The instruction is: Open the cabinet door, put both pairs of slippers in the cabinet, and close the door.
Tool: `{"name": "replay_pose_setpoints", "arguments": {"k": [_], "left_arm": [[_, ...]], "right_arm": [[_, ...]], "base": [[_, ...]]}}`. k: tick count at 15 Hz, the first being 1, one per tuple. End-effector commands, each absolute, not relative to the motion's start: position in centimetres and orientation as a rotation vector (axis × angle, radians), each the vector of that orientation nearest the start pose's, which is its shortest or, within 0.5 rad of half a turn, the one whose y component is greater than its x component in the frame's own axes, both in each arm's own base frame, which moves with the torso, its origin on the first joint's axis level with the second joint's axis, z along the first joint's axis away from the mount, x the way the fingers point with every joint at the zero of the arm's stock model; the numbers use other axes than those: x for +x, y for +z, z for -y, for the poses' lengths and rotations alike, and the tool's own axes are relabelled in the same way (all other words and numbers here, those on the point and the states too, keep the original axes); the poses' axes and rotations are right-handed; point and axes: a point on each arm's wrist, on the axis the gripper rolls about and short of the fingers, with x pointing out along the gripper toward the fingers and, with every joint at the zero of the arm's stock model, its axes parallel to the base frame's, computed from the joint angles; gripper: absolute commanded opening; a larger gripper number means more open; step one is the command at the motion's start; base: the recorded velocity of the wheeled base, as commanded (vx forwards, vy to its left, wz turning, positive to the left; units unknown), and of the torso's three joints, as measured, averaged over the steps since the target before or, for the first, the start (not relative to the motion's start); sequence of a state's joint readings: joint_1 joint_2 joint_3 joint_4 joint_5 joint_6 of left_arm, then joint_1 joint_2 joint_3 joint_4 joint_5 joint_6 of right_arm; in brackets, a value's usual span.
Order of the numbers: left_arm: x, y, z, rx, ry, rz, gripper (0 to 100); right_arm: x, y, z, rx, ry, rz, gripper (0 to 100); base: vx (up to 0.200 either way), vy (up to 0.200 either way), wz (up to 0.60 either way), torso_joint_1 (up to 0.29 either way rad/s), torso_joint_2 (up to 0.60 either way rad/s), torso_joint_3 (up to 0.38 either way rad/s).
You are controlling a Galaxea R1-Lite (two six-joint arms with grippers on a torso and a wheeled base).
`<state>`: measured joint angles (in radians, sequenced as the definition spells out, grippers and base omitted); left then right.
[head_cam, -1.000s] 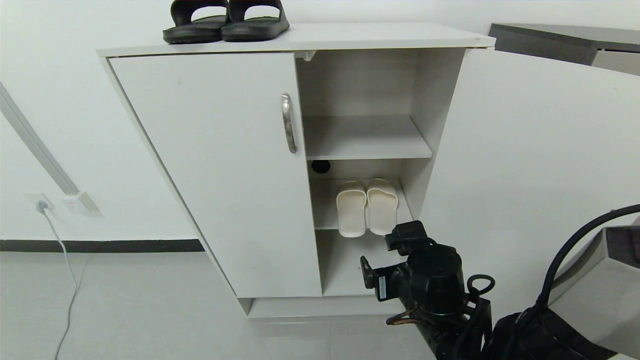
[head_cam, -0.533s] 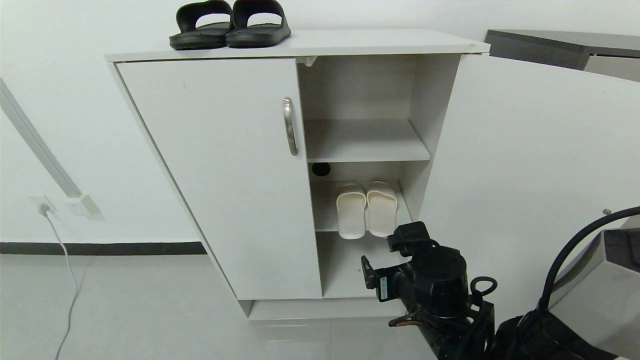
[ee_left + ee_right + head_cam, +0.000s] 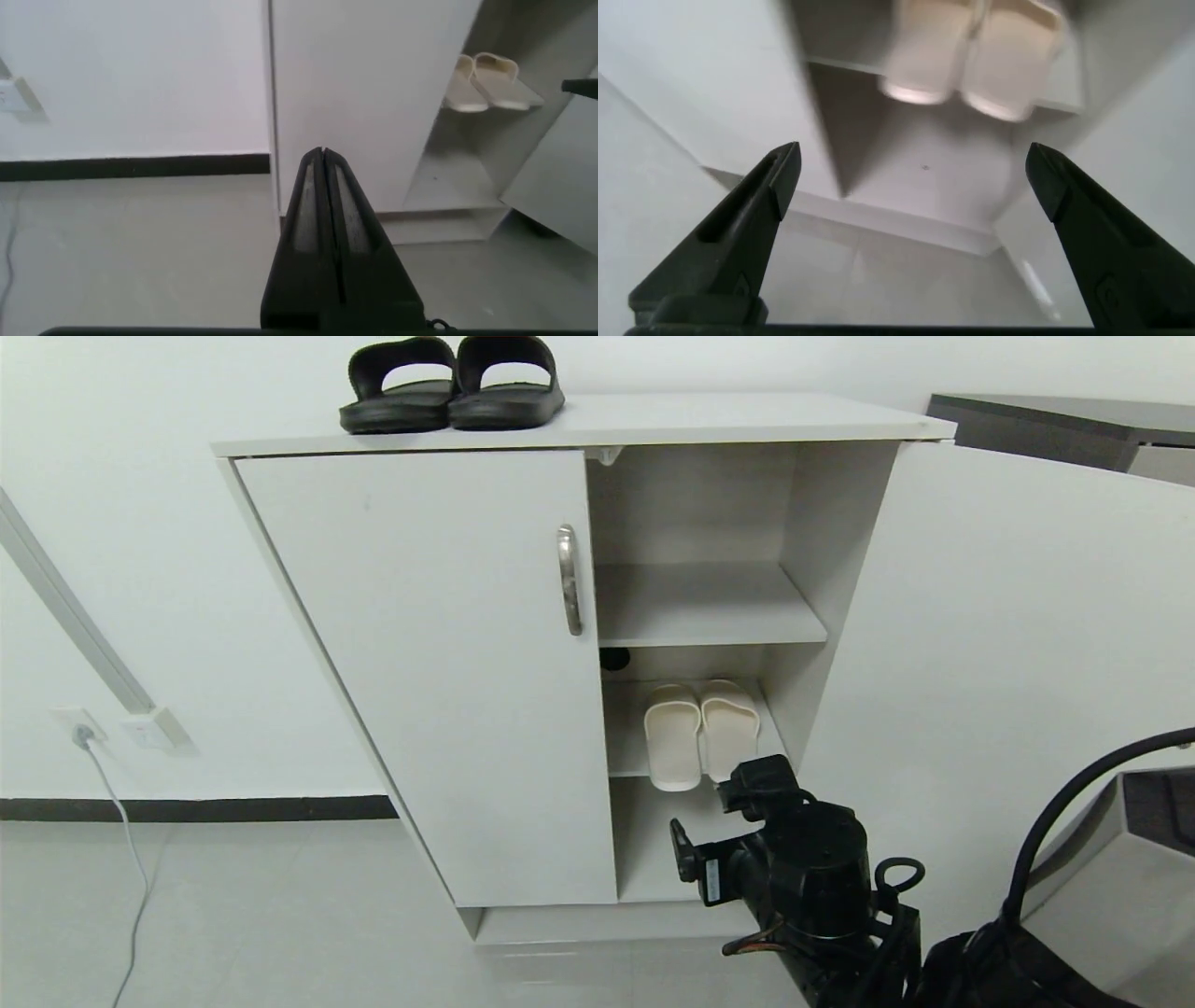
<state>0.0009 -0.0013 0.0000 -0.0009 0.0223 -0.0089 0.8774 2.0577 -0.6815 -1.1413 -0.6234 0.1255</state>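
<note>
Left pincer (image 3: 322, 159) closed, right pincer (image 3: 912, 159) spread.

Cut off at the picture's side, right of the cabinet (image 3: 728, 418): its open door (image 3: 1008, 644) and a grey piece of furniture (image 3: 1055, 425). Hidden behind the shut door (image 3: 420, 663): the whole left half inside the cabinet. Half hidden under the cabinet's top shelf (image 3: 700, 607): a dark round thing (image 3: 615, 659), too small to tell. Inside the cabinet, a corner of the white slippers (image 3: 700, 733) tucked behind the right arm (image 3: 803, 868). Blurry and cut off in the right wrist view.
</note>
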Motion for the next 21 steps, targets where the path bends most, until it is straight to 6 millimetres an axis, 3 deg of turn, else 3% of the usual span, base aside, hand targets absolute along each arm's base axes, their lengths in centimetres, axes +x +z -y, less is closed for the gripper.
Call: {"name": "replay_pose_setpoints", "arguments": {"k": [1, 15, 21], "left_arm": [[-2.3, 7.5, 0.0, -0.009, 0.025, 0.000, 0], [-2.3, 7.5, 0.0, -0.008, 0.025, 0.000, 0], [-2.3, 7.5, -0.1, -0.008, 0.028, 0.000, 0]], "right_arm": [[23.1, 8.4, -25.5, -0.040, 0.237, -0.192, 100], [23.5, 8.8, -25.1, -0.014, 0.226, -0.175, 100], [23.6, 8.8, -24.5, -0.025, 0.216, -0.146, 100]], "base": [[0.000, 0.200, 0.00, -0.007, 0.00, 0.002], [0.000, 0.200, 0.00, 0.003, 0.00, 0.003], [0.000, 0.000, 0.00, 0.000, 0.00, 0.000]]}}
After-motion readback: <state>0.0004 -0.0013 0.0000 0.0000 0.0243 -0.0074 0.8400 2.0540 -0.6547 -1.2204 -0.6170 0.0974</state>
